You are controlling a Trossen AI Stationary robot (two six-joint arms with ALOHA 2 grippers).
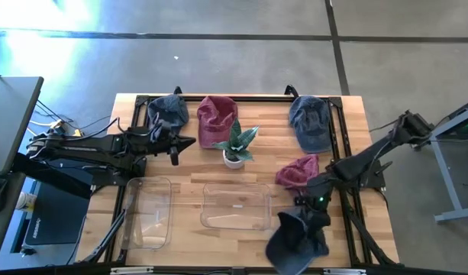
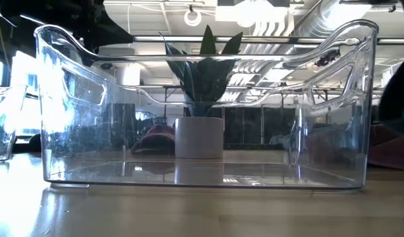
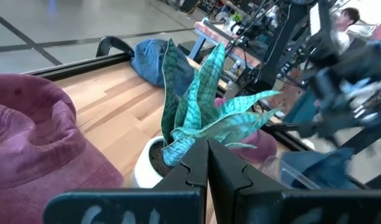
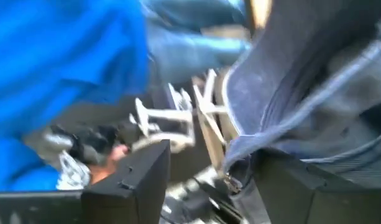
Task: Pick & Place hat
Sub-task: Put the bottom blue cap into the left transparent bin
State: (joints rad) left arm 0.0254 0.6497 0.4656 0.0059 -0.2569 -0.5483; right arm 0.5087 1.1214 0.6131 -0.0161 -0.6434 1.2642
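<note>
- Biggest thing is the wooden table (image 1: 218,179), with black rails round its edges and the floor showing on every side but the near one in the high view.
- Two clear plastic bins sit along the near edge: one (image 1: 235,207) at roughly 6 o'clock from the table's middle, a taller one (image 1: 148,212) at about 8 o'clock.
- Hats all over. A dark blue hat (image 1: 297,240) at about 5 o'clock, hanging half over the near edge, is the one the right arm is working on.
- Others: a denim cap (image 1: 311,122) at 2 o'clock, a maroon hat (image 1: 217,120) at 12, a dark cap (image 1: 168,111) at 10 to 11, a small maroon hat (image 1: 298,171) at about 4.
- Right gripper (image 1: 314,208) is right over the dark blue hat. In the right wrist view its fingers (image 4: 137,180) stand apart with dark fabric draped between them, not pinched, but the hat still hangs on one finger.
- Left gripper (image 1: 175,147) hovers at about 10 o'clock beside the dark cap, fingers (image 3: 190,171) clenched together on nothing.
- Smallest: a potted snake plant (image 1: 236,147) in a white pot, dead centre.
</note>
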